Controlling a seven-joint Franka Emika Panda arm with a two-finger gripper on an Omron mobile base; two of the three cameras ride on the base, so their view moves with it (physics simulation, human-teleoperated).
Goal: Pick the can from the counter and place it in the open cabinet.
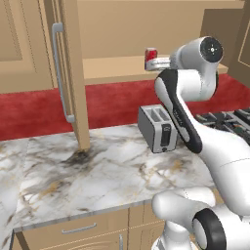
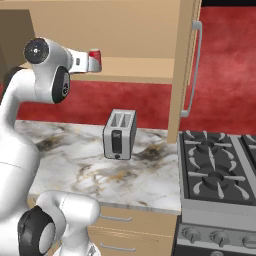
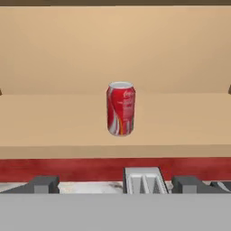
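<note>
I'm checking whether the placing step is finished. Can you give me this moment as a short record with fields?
can: upright on the cabinet shelf, free of the gripper
open cabinet: door swung out, bar handle facing the room
gripper: open, fingers apart, level with the shelf edge, short of the can
counter: marble top carries a toaster
placing step: can appears set down and released

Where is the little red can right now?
The can stands upright on the open cabinet shelf, in the middle of the hand view, above the toaster on the counter.
</note>
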